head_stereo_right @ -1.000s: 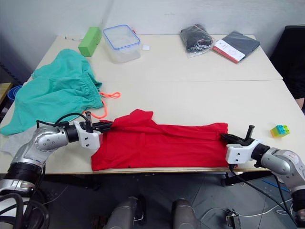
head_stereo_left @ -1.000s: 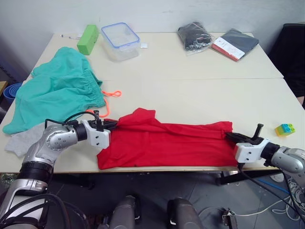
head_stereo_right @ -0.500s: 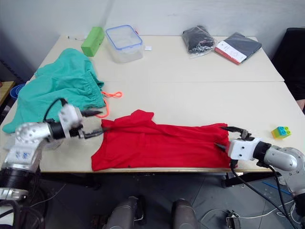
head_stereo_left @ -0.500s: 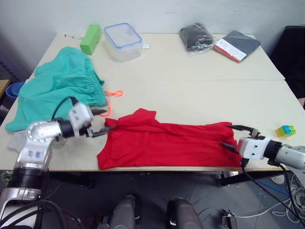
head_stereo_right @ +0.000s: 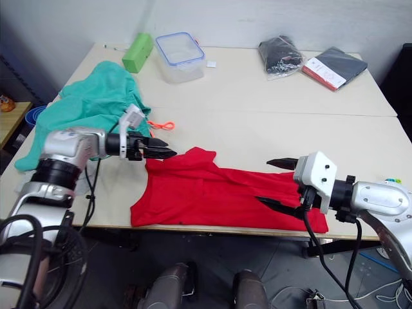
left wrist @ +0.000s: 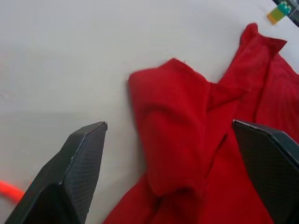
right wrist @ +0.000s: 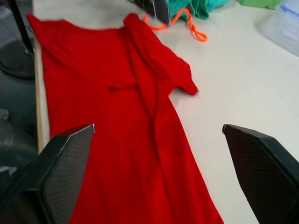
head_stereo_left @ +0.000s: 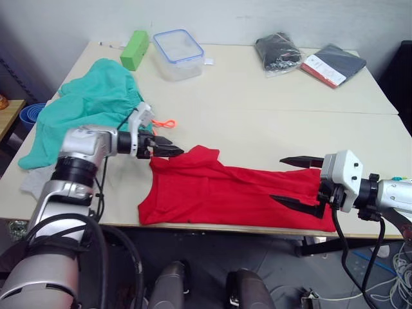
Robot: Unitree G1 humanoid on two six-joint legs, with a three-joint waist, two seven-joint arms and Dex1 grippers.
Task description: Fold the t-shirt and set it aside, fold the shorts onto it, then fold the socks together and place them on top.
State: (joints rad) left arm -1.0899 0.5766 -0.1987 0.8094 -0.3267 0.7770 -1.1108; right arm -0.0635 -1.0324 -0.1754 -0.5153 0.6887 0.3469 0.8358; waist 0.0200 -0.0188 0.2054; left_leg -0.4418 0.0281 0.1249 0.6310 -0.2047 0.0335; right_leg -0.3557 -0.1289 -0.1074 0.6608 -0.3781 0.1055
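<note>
The red t-shirt point(head_stereo_left: 225, 193) lies folded lengthwise into a long strip along the table's near edge. My left gripper point(head_stereo_left: 165, 148) hovers open at the shirt's left sleeve end, nothing between its fingers point(left wrist: 84, 154). My right gripper point(head_stereo_left: 288, 181) is open just over the shirt's right end, holding nothing. The teal shorts point(head_stereo_left: 90, 106) lie bunched at the far left, their orange drawstring point(head_stereo_left: 166, 123) trailing onto the table. A light grey sock point(head_stereo_left: 31, 183) peeks out at the left table edge below the shorts.
At the back of the table point(head_stereo_left: 257, 116) stand a green block point(head_stereo_left: 134, 49), a clear lidded container point(head_stereo_left: 178, 54), a black bagged cloth point(head_stereo_left: 278, 51) and a dark flat package point(head_stereo_left: 335, 64). A small toy block point(left wrist: 280, 10) sits at the right edge.
Both grippers have opened and let go of the t-shirt's ends. The shirt now lies flat on the table. The camera view has also shifted.
</note>
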